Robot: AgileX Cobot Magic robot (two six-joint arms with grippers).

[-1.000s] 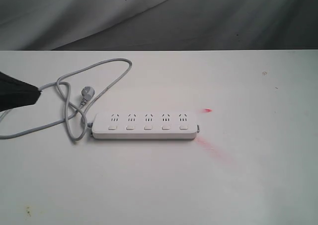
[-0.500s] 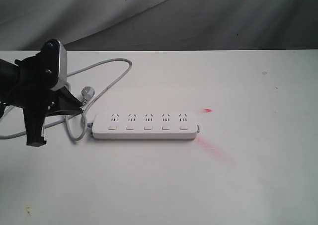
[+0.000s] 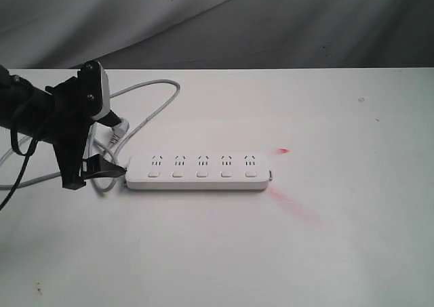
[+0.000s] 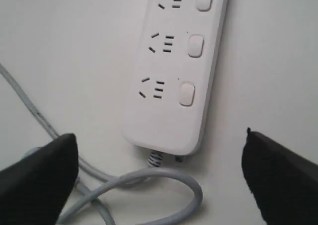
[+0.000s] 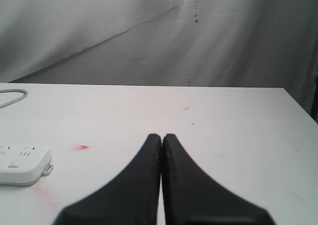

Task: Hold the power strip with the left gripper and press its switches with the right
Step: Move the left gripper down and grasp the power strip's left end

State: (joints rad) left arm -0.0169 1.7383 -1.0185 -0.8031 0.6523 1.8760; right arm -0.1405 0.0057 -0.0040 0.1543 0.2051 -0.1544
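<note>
the strip (image 3: 198,171) lies flat on the table (image 3: 285,253), its five switches (image 3: 201,174) in a row. the left gripper (image 3: 90,175), jaws wide apart, hangs over the cord (image 3: 146,90) at the strip's end. the right gripper (image 5: 162,145), jaws together, is apart from the strip.

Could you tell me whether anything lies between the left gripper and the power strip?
Only its own grey cord, looping between the open fingers of the left gripper, just short of the power strip; nothing else visible.
</note>
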